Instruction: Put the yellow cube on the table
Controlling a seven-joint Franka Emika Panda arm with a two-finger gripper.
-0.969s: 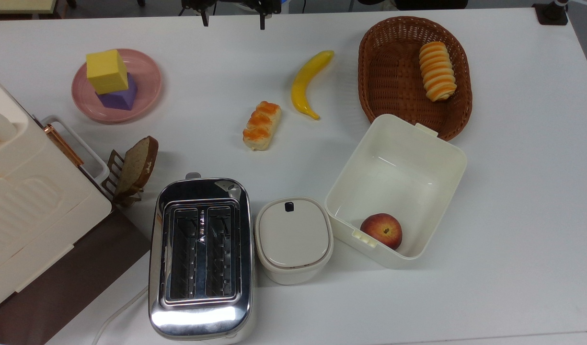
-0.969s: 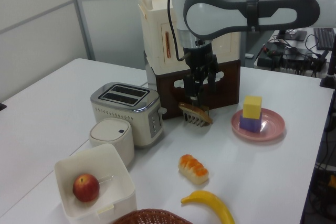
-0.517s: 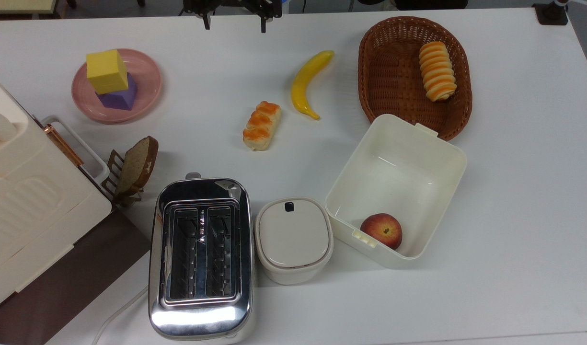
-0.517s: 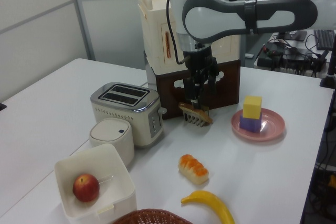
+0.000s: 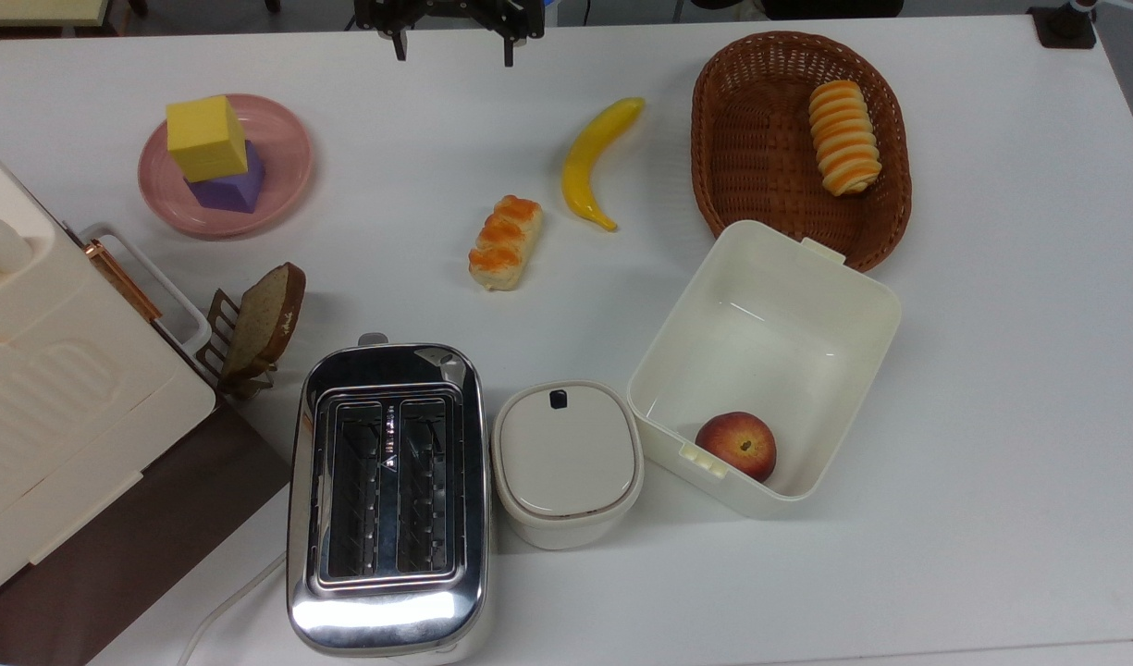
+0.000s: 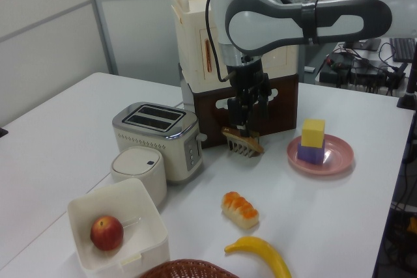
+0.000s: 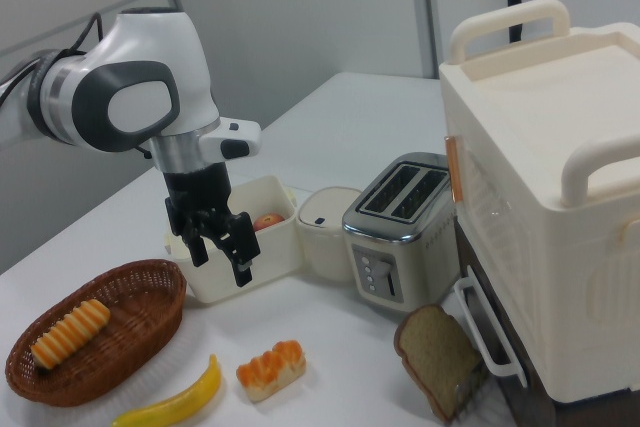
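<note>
The gripper hangs open and empty above the table, its 2 fingers spread wide and holding nothing. Over the past second the arm has only drifted a little: in the left view the gripper has dipped very slightly, and in the top view it has barely shifted along the far edge. Nothing on the table has moved.

The yellow cube sits where it did, stacked on the purple cube on the pink plate. It lies well apart from the gripper, off to the top view's left of it. In the left view the yellow cube stands to the left view's right of the hand and lower down.

The slight drift looks like the start of a move rather than an approach. The reach, the grasp of the top cube alone and the set-down on bare table beside the plate all appear still ahead. The purple cube underneath could be jostled if the fingers come down too low.
</note>
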